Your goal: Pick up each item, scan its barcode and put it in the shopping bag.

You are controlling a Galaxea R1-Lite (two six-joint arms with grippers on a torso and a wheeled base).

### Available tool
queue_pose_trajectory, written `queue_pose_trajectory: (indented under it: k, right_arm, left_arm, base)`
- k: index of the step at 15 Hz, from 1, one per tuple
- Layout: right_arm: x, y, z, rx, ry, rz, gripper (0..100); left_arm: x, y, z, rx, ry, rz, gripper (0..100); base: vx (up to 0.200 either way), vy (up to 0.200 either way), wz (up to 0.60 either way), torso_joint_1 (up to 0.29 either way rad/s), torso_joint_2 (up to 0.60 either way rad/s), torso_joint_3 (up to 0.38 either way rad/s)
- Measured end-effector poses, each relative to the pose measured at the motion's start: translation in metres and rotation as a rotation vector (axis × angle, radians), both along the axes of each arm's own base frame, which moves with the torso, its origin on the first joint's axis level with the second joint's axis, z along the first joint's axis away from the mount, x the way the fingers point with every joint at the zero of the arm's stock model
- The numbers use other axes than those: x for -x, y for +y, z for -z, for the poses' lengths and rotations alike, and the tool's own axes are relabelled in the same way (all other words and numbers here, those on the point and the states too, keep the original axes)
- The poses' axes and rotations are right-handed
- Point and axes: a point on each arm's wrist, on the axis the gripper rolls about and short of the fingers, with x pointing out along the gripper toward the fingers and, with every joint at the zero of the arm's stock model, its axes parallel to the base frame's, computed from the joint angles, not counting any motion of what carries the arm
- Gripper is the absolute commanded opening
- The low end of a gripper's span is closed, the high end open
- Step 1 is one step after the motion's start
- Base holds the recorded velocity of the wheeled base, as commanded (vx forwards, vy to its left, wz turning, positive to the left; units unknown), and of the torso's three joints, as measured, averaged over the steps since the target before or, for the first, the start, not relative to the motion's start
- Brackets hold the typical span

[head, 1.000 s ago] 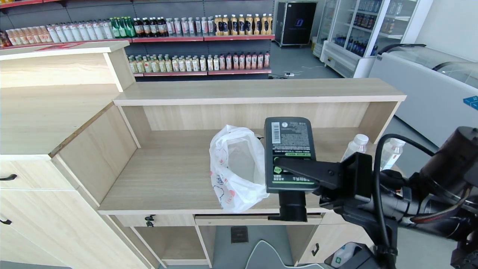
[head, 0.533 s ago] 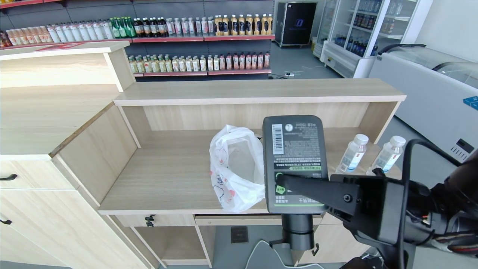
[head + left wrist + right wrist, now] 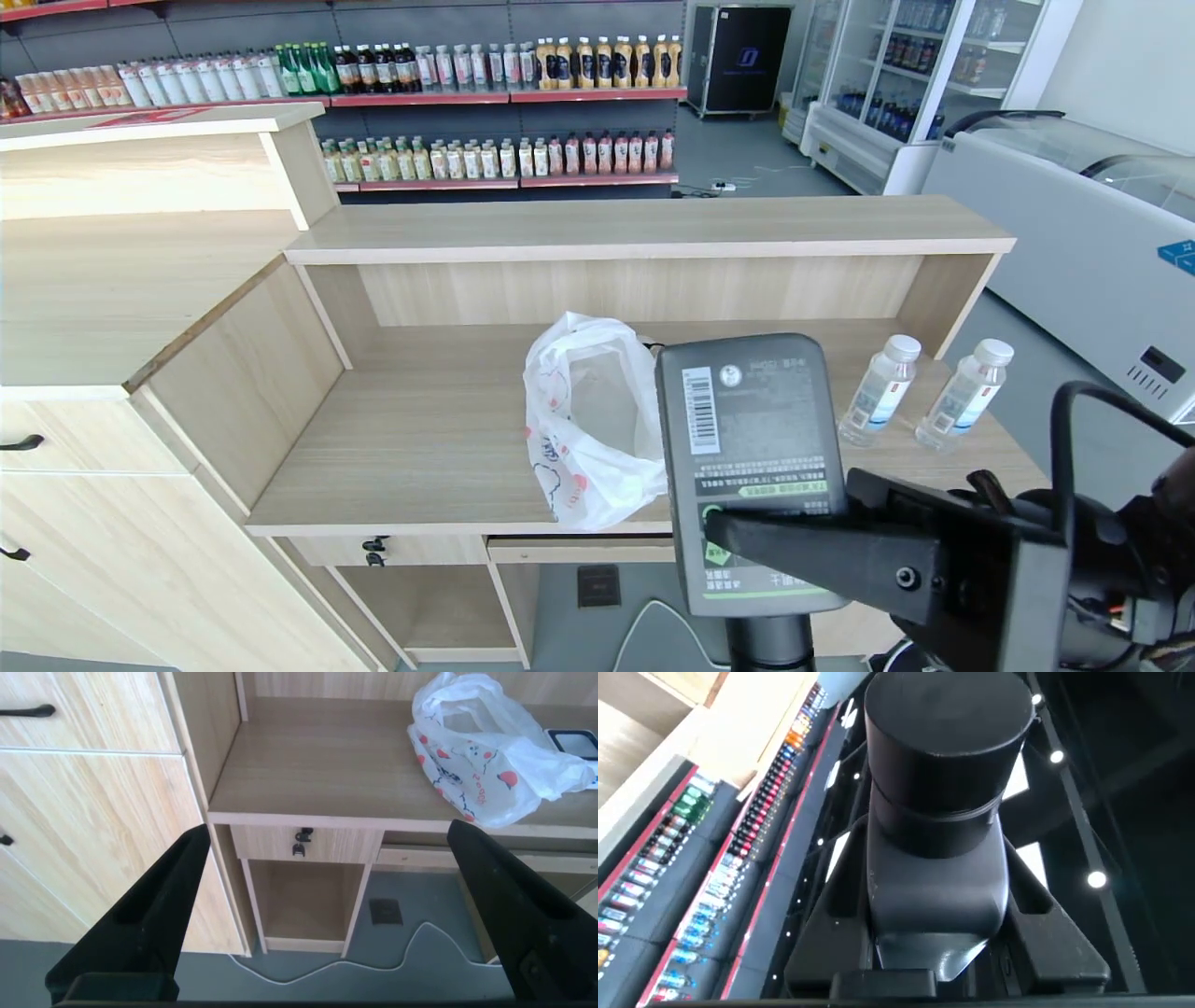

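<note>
Conceivably the dark bottle [image 3: 747,420], clamped cap-down in the right gripper [image 3: 739,543] to the right of the shopping bag [image 3: 579,448], may slip, since the grip sits near one end of its smooth flat body

a shop: drink shelves [image 3: 485,70], fridges [image 3: 896,75], checkout counter [image 3: 644,229].

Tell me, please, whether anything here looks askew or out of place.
Only the dark bottle in the right gripper: it is held cap-down. The shopping bag sits open and both water bottles stand upright on the counter.
</note>
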Motion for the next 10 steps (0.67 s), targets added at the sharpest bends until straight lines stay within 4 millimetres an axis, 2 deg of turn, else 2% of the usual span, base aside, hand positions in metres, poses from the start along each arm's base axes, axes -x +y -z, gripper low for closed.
queue_pose_trajectory:
  k: [10]
  right_arm:
    - [0.013,0.000,-0.001,0.014,-0.021,-0.047,0]
  left_arm:
    - [0.000,0.000,0.000,0.000,0.000,0.000,100]
  base:
    - [0.000,0.000,0.00,0.000,0.00,0.000]
